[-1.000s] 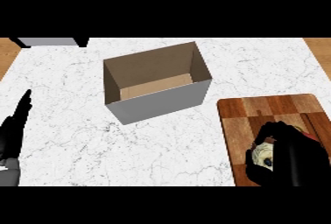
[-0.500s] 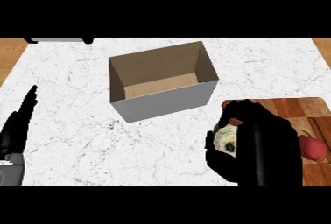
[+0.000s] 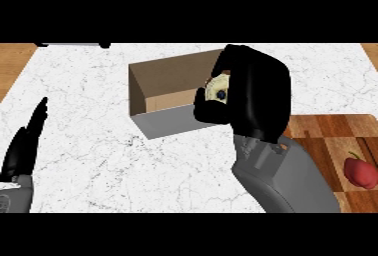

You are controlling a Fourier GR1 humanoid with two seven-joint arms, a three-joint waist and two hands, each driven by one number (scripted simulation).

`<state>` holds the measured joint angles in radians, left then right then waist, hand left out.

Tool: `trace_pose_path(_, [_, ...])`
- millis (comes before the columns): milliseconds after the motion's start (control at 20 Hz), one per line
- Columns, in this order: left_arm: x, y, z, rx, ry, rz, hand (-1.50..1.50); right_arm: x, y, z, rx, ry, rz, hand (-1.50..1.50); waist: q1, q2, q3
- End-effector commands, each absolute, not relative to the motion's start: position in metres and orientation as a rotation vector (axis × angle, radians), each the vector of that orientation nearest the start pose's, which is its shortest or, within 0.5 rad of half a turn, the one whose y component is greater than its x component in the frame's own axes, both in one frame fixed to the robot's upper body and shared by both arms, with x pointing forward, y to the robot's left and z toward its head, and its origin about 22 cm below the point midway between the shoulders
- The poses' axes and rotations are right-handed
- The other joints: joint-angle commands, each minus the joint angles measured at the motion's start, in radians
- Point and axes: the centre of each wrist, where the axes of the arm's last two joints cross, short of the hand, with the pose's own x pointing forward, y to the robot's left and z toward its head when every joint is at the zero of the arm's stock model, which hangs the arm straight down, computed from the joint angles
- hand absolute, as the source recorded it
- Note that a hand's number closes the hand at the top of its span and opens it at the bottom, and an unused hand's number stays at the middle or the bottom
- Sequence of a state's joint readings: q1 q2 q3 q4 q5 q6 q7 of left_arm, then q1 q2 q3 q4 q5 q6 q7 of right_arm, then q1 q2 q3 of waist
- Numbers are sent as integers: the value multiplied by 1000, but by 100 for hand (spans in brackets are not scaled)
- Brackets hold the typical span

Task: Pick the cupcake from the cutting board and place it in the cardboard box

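The black right hand (image 3: 247, 92) is curled around a pale, cream-topped cupcake (image 3: 218, 90), of which only a small part shows between the fingers and thumb. Hand and cupcake hang over the right side of the open brown cardboard box (image 3: 159, 95), which stands on the white marbled counter (image 3: 96, 150) with its opening facing up. The hand hides the box's right wall, so it cannot be told whether the cupcake touches the box. The grey right forearm (image 3: 284, 175) runs down to the lower edge, crossing the left part of the dark wooden cutting board (image 3: 325, 135). A red, rounded fruit with a green stem (image 3: 360, 170) lies on the board's right part. The left hand (image 3: 26, 142) rests at the left edge, fingers straight and pointing up, holding nothing.
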<state>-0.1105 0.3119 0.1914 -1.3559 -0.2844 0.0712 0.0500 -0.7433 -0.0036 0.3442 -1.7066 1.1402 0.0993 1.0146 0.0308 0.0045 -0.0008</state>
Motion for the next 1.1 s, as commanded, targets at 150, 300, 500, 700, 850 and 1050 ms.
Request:
trace_pose_path(150, [276,355,27,639,-1390,-235,0,355,-41,198,-1037,-1453,425,150,18,8,0])
trace_pose_path(300, [272,354,18,622,-1390,-232,0,377,-34,200,-1015,-1441,432,150,10,6,0])
trace_pose_path(500, [272,354,7,608,-1383,-243,0,403,-30,186,-1013,-1419,423,150,11,8,0])
trace_pose_path(700, [278,352,22,614,-1387,-242,0,425,-39,159,-1082,-1343,410,150,20,12,0])
trace_pose_path(850, [291,348,29,606,-1395,-246,0,435,-47,155,-986,-1246,359,-150,23,14,0])
trace_pose_path(1050, [286,337,26,599,-1420,-253,0,442,-58,134,-919,-1240,286,-150,44,18,1])
